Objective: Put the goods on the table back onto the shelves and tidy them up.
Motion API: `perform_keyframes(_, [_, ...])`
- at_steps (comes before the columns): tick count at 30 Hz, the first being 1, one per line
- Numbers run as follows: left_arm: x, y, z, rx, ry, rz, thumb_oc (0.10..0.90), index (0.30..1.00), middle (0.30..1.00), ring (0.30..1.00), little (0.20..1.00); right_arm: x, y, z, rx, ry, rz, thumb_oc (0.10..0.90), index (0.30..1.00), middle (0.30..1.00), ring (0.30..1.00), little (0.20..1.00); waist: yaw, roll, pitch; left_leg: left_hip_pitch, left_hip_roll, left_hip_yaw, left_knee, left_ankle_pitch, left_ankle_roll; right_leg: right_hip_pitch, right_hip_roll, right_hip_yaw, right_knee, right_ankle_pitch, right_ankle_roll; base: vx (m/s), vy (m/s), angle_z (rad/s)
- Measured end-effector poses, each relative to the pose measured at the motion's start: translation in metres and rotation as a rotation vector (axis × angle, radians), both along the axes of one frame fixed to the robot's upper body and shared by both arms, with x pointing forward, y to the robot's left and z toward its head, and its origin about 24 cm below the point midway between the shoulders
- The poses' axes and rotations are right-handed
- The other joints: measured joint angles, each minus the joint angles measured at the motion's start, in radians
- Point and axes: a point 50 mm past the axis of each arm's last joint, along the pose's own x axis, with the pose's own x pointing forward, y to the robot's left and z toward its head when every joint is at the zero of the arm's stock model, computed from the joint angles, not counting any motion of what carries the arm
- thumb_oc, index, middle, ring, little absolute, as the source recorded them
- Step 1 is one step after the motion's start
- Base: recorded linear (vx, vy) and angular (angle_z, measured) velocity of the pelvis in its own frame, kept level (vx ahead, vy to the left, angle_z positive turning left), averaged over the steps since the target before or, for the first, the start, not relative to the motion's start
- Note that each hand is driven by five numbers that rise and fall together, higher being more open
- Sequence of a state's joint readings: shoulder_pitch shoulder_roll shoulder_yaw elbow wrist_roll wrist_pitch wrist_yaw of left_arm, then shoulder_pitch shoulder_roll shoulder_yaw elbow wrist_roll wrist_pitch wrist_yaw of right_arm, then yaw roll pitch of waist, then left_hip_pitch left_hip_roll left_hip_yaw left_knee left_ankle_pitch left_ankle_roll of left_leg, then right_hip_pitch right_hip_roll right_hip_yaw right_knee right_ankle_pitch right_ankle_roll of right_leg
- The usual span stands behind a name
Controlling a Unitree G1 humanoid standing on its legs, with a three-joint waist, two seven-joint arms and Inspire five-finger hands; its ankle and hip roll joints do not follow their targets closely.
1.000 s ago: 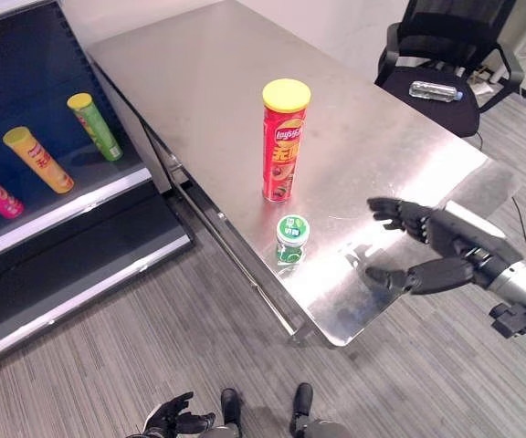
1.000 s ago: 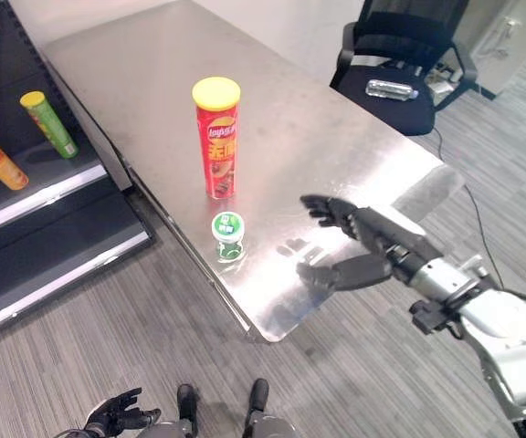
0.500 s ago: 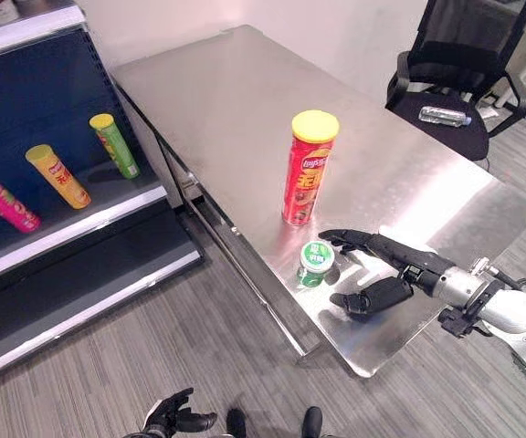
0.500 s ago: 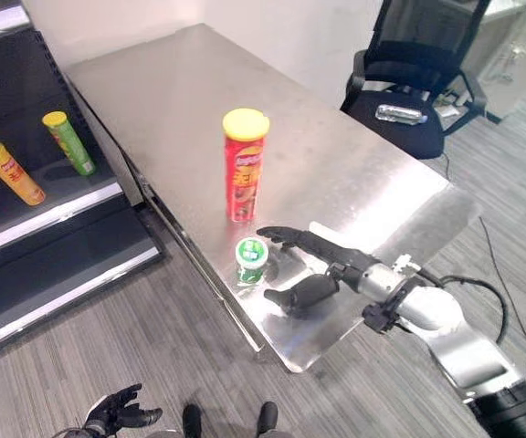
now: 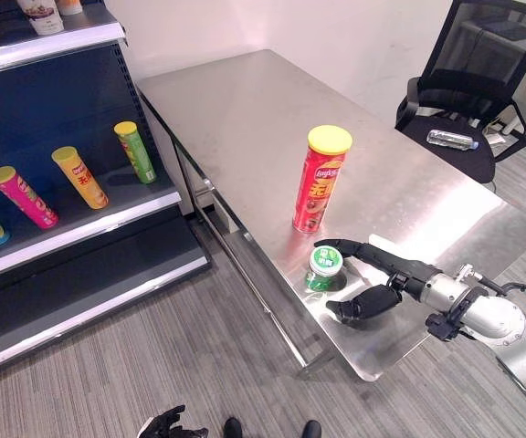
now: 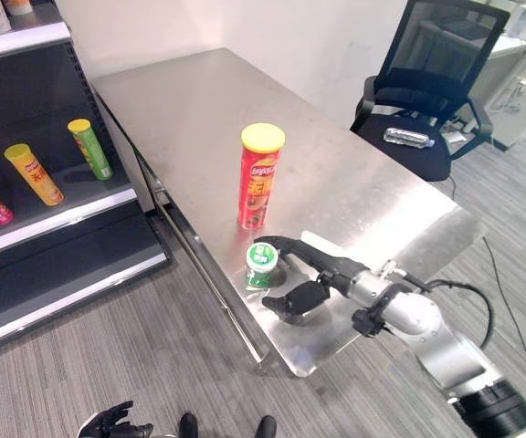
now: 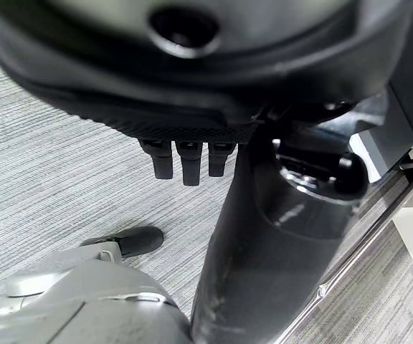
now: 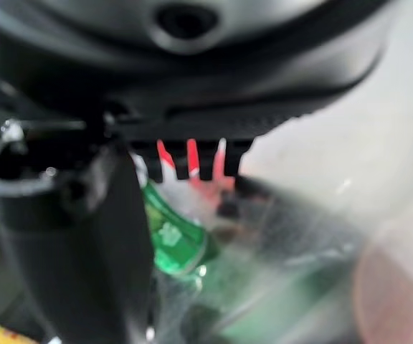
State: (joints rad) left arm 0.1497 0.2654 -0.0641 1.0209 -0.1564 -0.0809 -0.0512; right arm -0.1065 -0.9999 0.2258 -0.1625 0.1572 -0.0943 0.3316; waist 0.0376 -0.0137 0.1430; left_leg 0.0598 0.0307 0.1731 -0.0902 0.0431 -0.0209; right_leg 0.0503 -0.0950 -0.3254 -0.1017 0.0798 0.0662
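Having been brought in since a moment ago, the right hand (image 5: 373, 290) is spread open around the small green jar (image 5: 324, 268) on the tabletop (image 5: 245, 119), ungrasped as yet.

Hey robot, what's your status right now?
Right hand open around small green jar, not gripping. Left hand idle, low. Red chips can upright just behind jar.
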Motion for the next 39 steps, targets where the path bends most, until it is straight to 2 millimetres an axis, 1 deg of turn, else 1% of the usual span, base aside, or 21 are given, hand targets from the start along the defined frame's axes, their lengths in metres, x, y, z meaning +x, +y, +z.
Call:
perform_keyframes(4, [0.002, 0.0, 0.0, 0.003, -0.005, -0.001, 0.8, 0.9, 0.9, 0.9, 0.9, 0.0, -0.001, 0.001, -0.025, -0.035, -0.016, 0.8, 0.9, 0.9, 0.9, 0.9, -0.002, 0.004, 0.002, -0.007, 0.0, -0.002, 0.0, 0.0, 0.0, -0.006, 0.0, -0.001, 0.0, 0.0, 0.0, -0.02, 0.0, 0.01])
perform_keyframes(7, [0.003, -0.002, 0.001, 0.0, -0.01, -0.001, 0.8, 0.9, 0.9, 0.9, 0.9, 0.001, -0.003, 0.005, -0.041, -0.071, -0.023, 0.8, 0.9, 0.9, 0.9, 0.9, -0.004, 0.02, 0.011, -0.012, 0.0, -0.004, 0.0, 0.001, 0.0, -0.01, 0.0, -0.002, 0.0, 0.0, 0.0, -0.02, 0.002, 0.01])
perform_keyframes(16, [0.003, -0.01, -0.002, -0.018, -0.004, 0.033, 0.8, 0.9, 0.9, 0.9, 0.9, 0.002, -0.006, 0.01, -0.037, -0.117, -0.054, 0.8, 0.9, 0.9, 0.9, 0.9, -0.044, 0.045, 0.026, -0.014, 0.0, 0.001, 0.0, 0.002, 0.0, -0.015, 0.0, 0.001, 0.0, 0.0, 0.0, 0.0, 0.0, -0.01])
perform_keyframes(18, [0.005, -0.012, -0.002, -0.02, -0.006, 0.038, 0.8, 0.9, 0.9, 0.9, 0.9, 0.002, -0.006, 0.011, -0.038, -0.118, -0.053, 0.8, 0.9, 0.9, 0.9, 0.9, -0.054, 0.045, 0.028, -0.011, 0.003, 0.007, 0.0, 0.001, 0.0, -0.014, 0.002, 0.005, -0.001, -0.001, 0.001, 0.01, -0.034, -0.07])
perform_keyframes(21, [0.006, -0.018, -0.003, -0.027, -0.012, 0.045, 0.8, 0.9, 0.9, 0.9, 0.9, 0.002, -0.006, 0.011, -0.039, -0.117, -0.053, 0.8, 0.9, 0.9, 0.9, 0.9, -0.054, 0.044, 0.029, -0.006, 0.005, 0.013, 0.0, 0.001, 0.0, -0.012, 0.005, 0.011, -0.001, -0.001, 0.001, 0.0, -0.01, -0.06])
perform_keyframes(28, [0.008, -0.017, -0.002, -0.027, -0.017, 0.045, 0.8, 0.9, 0.9, 0.9, 0.9, 0.003, -0.004, 0.009, -0.04, -0.11, -0.044, 0.8, 0.9, 0.9, 0.9, 0.9, -0.051, 0.029, 0.038, 0.0, 0.005, 0.013, 0.0, 0.001, 0.0, -0.006, 0.005, 0.012, -0.001, -0.001, 0.001, 0.0, 0.0, 0.0])
perform_keyframes(32, [0.009, -0.017, -0.002, -0.026, -0.019, 0.045, 0.8, 0.9, 0.9, 0.9, 0.9, 0.005, 0.002, 0.009, -0.041, -0.108, -0.021, 0.8, 0.9, 0.9, 0.9, 0.9, -0.048, 0.021, 0.043, 0.002, 0.005, 0.008, 0.0, 0.001, 0.0, -0.001, 0.004, 0.006, 0.0, -0.001, 0.001, 0.01, 0.004, 0.03])
perform_keyframes(35, [0.008, -0.017, -0.003, -0.025, -0.017, 0.048, 0.8, 0.9, 0.9, 0.9, 0.9, 0.005, 0.002, 0.009, -0.04, -0.108, -0.022, 0.8, 0.9, 0.9, 0.9, 0.9, -0.036, 0.02, 0.043, 0.002, 0.005, 0.005, 0.0, 0.001, 0.0, 0.001, 0.004, 0.003, 0.0, -0.001, 0.001, 0.0, 0.003, 0.01])
perform_keyframes(37, [0.012, -0.017, -0.002, -0.024, -0.021, 0.044, 0.8, 0.9, 0.9, 0.9, 0.9, 0.005, 0.003, 0.008, -0.032, -0.107, -0.021, 0.8, 0.9, 0.9, 0.9, 0.9, -0.022, 0.019, 0.044, 0.004, 0.005, 0.003, 0.0, 0.001, 0.0, 0.003, 0.004, 0.001, 0.0, -0.001, 0.001, 0.0, 0.003, 0.02])
perform_keyframes(39, [0.013, -0.017, -0.002, -0.023, -0.021, 0.043, 0.8, 0.9, 0.9, 0.9, 0.9, 0.005, 0.005, 0.006, -0.028, -0.106, -0.015, 0.8, 0.9, 0.9, 0.9, 0.9, -0.018, 0.018, 0.044, 0.005, 0.004, 0.001, 0.0, 0.001, 0.0, 0.005, 0.004, 0.0, 0.0, -0.001, 0.001, 0.01, 0.01, 0.03])
